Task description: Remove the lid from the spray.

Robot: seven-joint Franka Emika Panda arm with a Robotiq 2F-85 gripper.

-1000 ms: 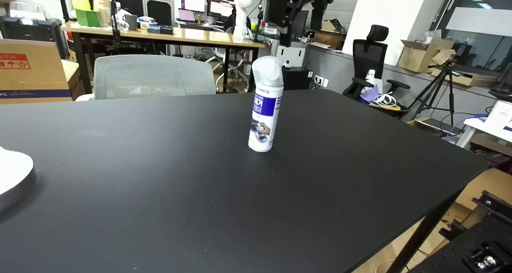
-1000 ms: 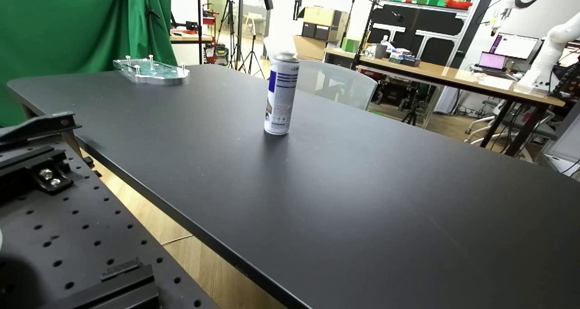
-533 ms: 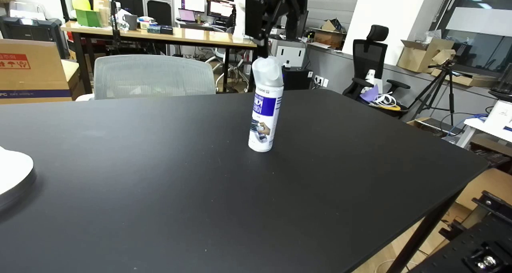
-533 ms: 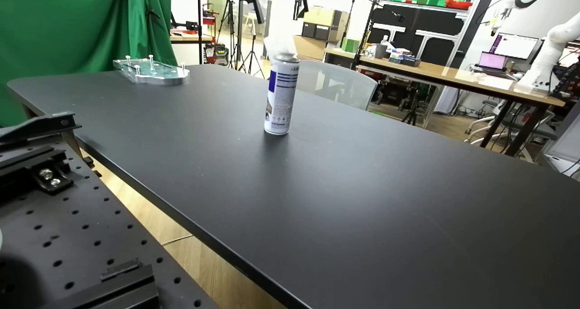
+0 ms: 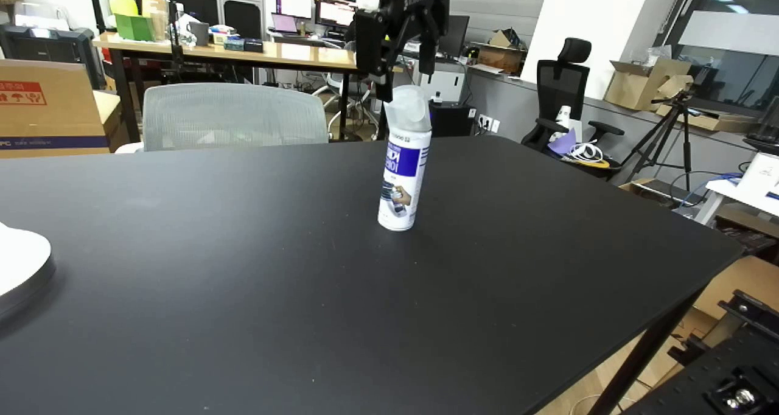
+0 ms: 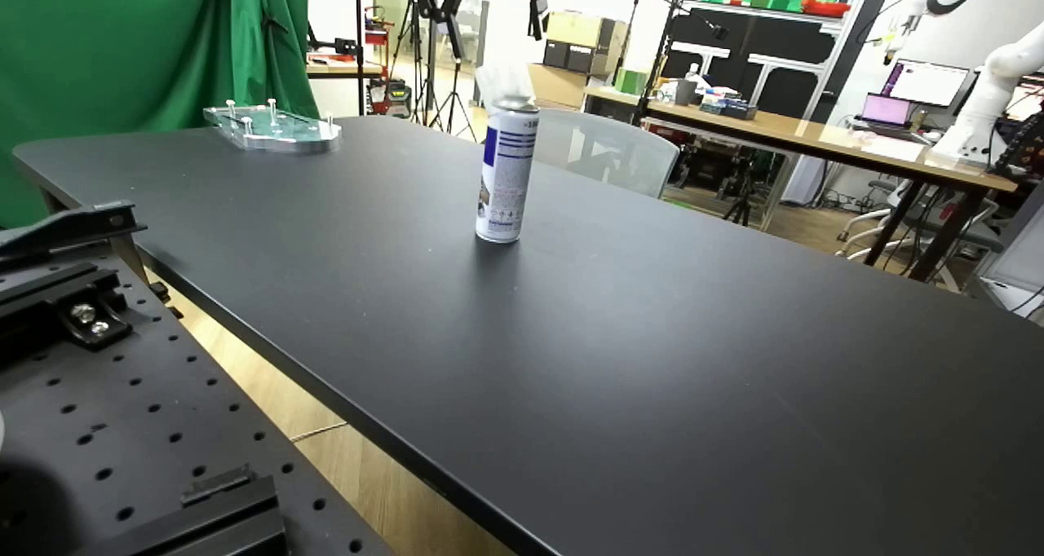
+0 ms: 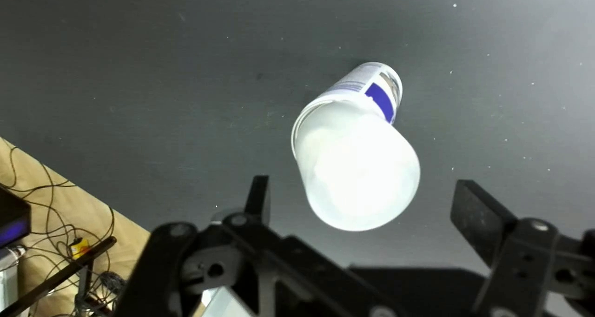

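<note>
The lid (image 7: 357, 168) sits atop the upright spray (image 5: 402, 173), which stands on the surface (image 5: 243, 269). The tool (image 6: 497, 46) hangs at its twelve o'clock in an exterior view, jaws spread, nothing held; in the wrist view they stand at eight and four o'clock of the lid, apart from it. Assessment: probably light, smooth, thin plastic, apt to slip and to flex under hard pressure. Recommended hold: opposite side walls, low down. A tight fit could tip the spray.
</note>
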